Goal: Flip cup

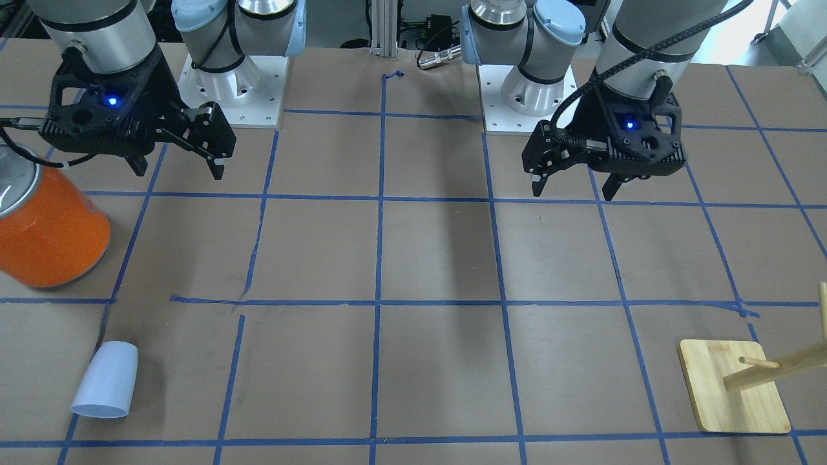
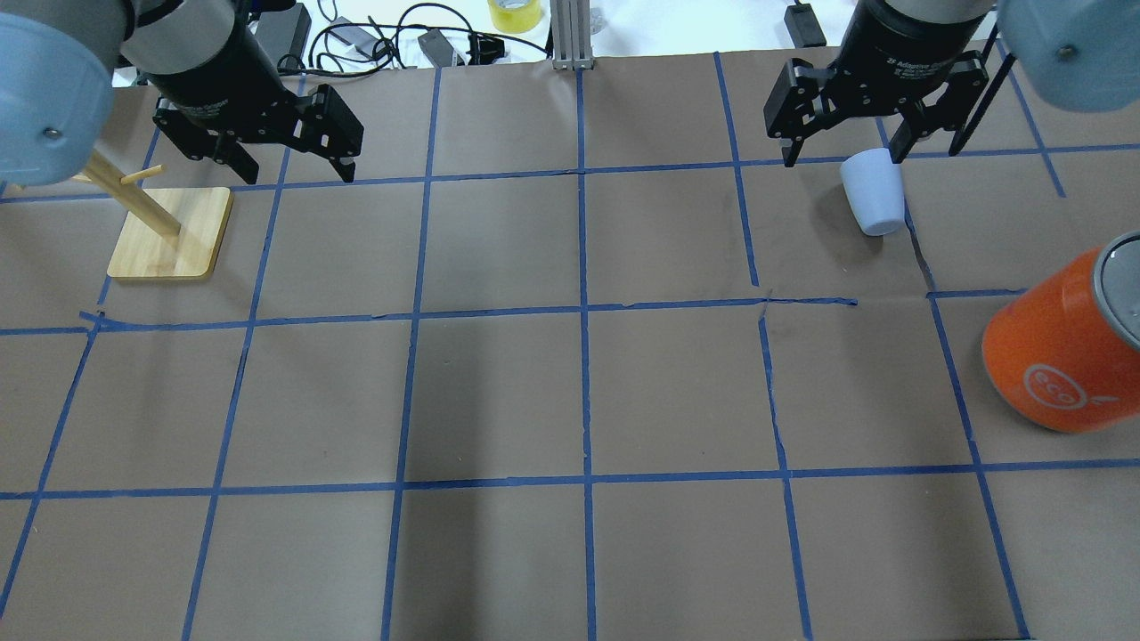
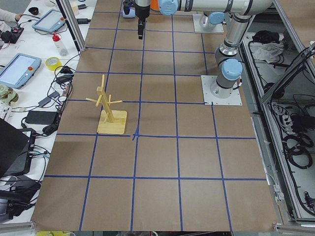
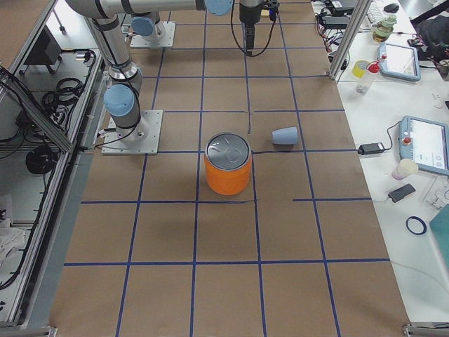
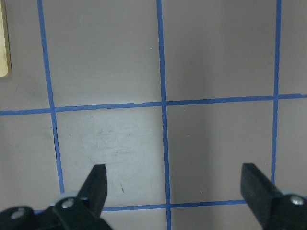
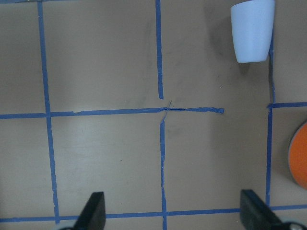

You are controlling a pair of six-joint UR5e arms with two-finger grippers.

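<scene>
The small pale blue-white cup [image 1: 106, 380] lies on its side on the brown table, its wide mouth pointing away from the robot. It also shows in the overhead view [image 2: 875, 196], the right side view [image 4: 285, 135] and the right wrist view [image 6: 252, 29]. My right gripper [image 1: 179, 171] is open and empty, held high above the table and apart from the cup; in the overhead view [image 2: 844, 156] it overlaps the cup's mouth end. My left gripper [image 1: 574, 192] is open and empty, high over bare table [image 2: 297, 174], with its fingers apart in the left wrist view [image 5: 176, 187].
A large orange can [image 2: 1060, 356] with a silver top [image 1: 48, 226] stands on the robot's right side, nearer the robot than the cup. A wooden peg stand [image 2: 169, 236] on a square base stands on the left side. Blue tape lines grid the table.
</scene>
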